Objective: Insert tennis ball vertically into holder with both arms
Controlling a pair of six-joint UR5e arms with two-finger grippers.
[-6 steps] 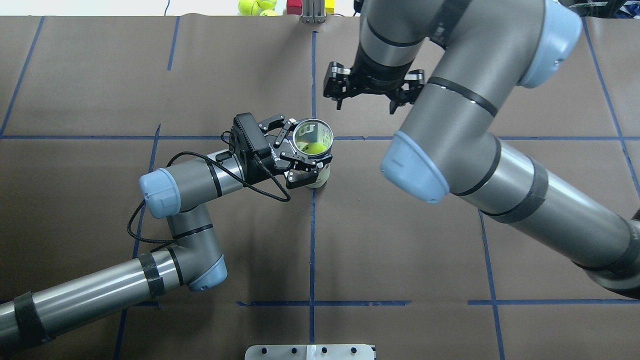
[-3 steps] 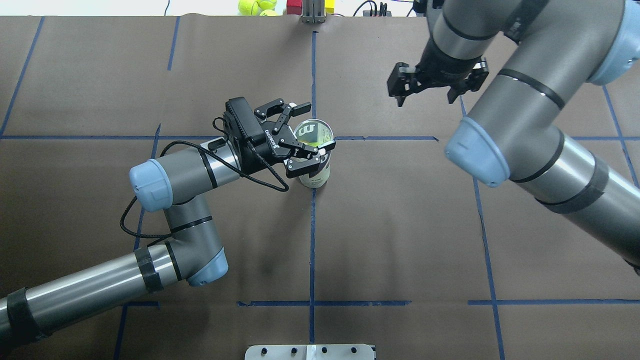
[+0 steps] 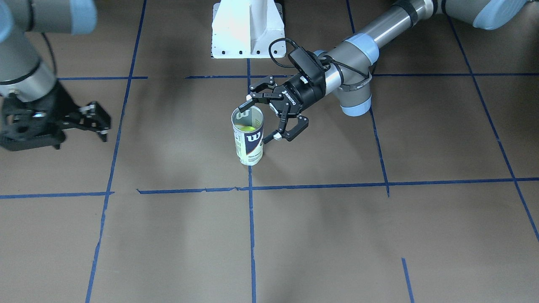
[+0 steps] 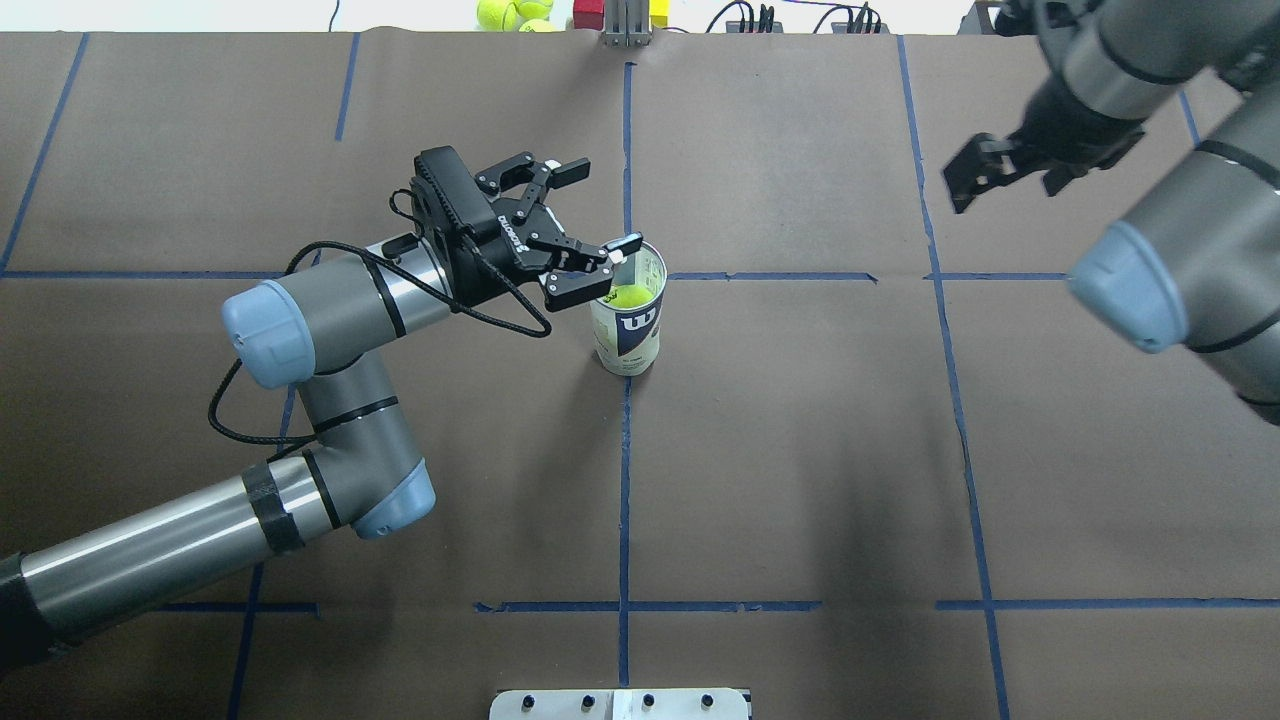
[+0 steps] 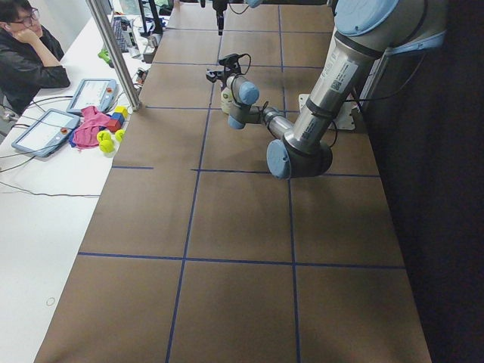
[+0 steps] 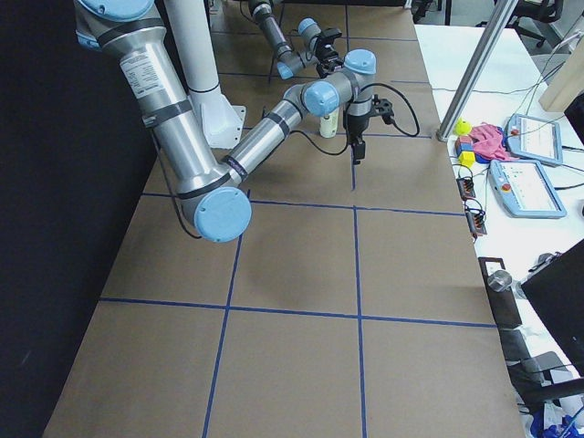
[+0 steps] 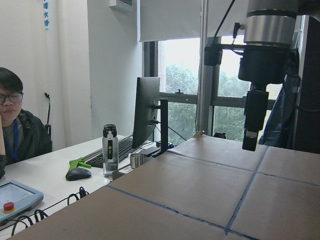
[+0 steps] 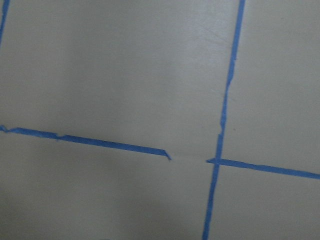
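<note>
A clear plastic tennis-ball tube with a white and navy "W" label stands upright and open-topped near the middle of the brown paper-covered table. Its base sits on the blue tape line that runs from the robot's edge to the far edge. A yellow-green tennis ball sits inside the tube, below the rim.

The black two-finger left gripper is carried by the silver-grey left arm with light-blue joint caps. It lies about level with the tube's top, on the side toward the table's left edge. Its jaws are spread wide and hold nothing, and the tube is not between them. One white-tipped fingertip shows at the tube's rim; whether it touches cannot be told. The other fingertip points toward the far edge, apart from the tube.

The right gripper, blurred, hangs on the right arm above the table to the right of the tube, well apart from it. Its fingers are parted and empty.

A white pedestal base stands at the middle of the robot's edge. Past the far edge lie more yellow-green balls and a red block.
</note>
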